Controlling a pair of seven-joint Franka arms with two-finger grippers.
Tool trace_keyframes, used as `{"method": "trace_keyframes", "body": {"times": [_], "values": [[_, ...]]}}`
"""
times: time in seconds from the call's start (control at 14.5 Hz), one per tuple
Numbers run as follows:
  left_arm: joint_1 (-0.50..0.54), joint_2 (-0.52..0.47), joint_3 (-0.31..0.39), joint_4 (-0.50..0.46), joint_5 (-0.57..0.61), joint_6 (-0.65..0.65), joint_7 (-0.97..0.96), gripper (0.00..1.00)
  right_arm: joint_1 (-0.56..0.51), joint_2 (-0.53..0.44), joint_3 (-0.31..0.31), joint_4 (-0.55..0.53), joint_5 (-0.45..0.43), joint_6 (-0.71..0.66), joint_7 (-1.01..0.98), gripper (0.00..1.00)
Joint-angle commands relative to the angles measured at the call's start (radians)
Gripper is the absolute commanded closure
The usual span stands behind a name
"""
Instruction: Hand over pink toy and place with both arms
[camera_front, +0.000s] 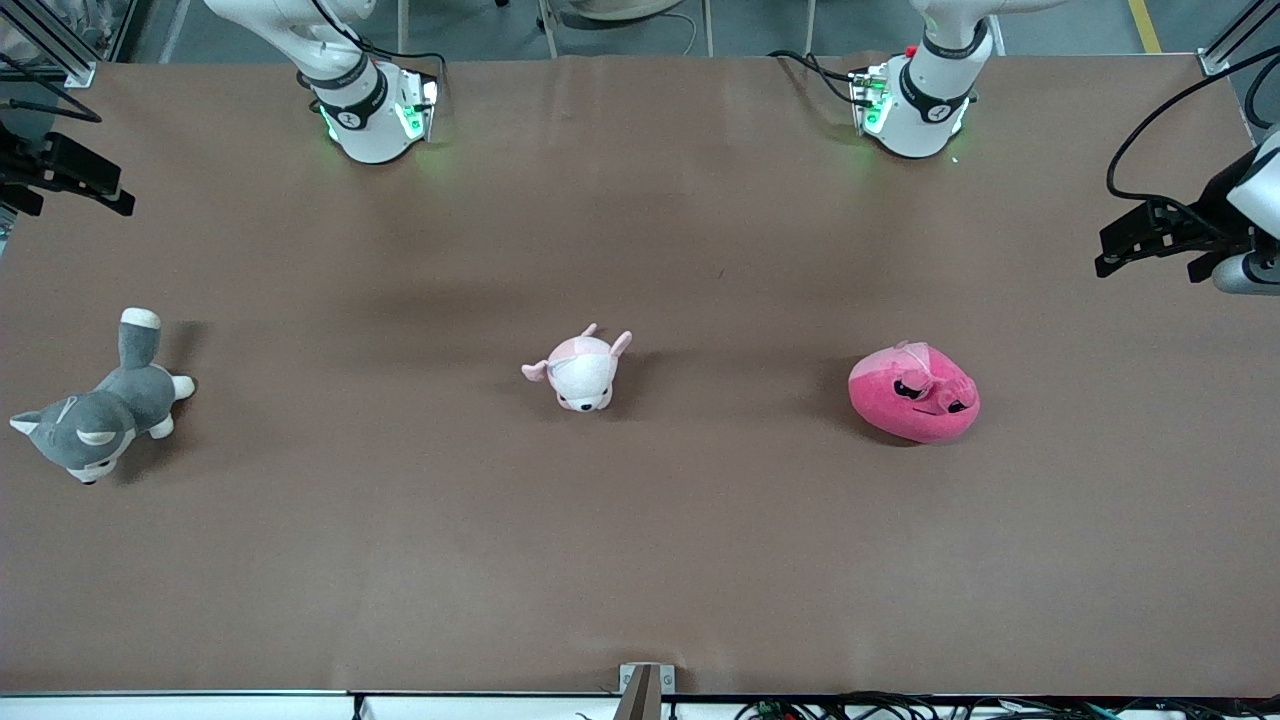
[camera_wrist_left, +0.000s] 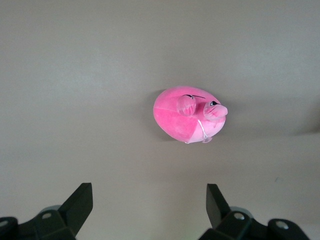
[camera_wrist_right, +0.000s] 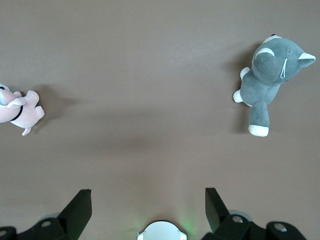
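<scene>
The hot-pink pink toy (camera_front: 915, 392) lies on the brown table toward the left arm's end, face up with its droopy black eyes showing. It also shows in the left wrist view (camera_wrist_left: 189, 114). My left gripper (camera_front: 1110, 255) hangs high over the table's edge at the left arm's end; in its own view the left gripper (camera_wrist_left: 149, 189) is open and empty, apart from the toy. My right gripper (camera_front: 115, 195) hangs high over the right arm's end; in its own view the right gripper (camera_wrist_right: 147, 192) is open and empty.
A pale pink-and-white puppy plush (camera_front: 580, 370) lies mid-table and shows in the right wrist view (camera_wrist_right: 17, 111). A grey-and-white dog plush (camera_front: 100, 415) lies at the right arm's end, also seen in the right wrist view (camera_wrist_right: 267, 80). The arm bases (camera_front: 370, 110) (camera_front: 915, 100) stand farthest from the front camera.
</scene>
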Motion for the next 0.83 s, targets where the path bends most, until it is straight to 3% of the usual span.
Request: {"method": "trace_keyframes", "body": {"times": [0.0,0.76], "values": [[0.001,0.013,-0.002,0.007,0.019,-0.013,-0.037,0.0,-0.004,-0.028,0.003,-0.029,0.002,0.005,0.0,0.0],[-0.04,0.293,-0.011,0.003,-0.013,0.145,-0.129,0.0,-0.006,-0.028,0.003,-0.018,0.0,0.002,0.002,0.0]]}}
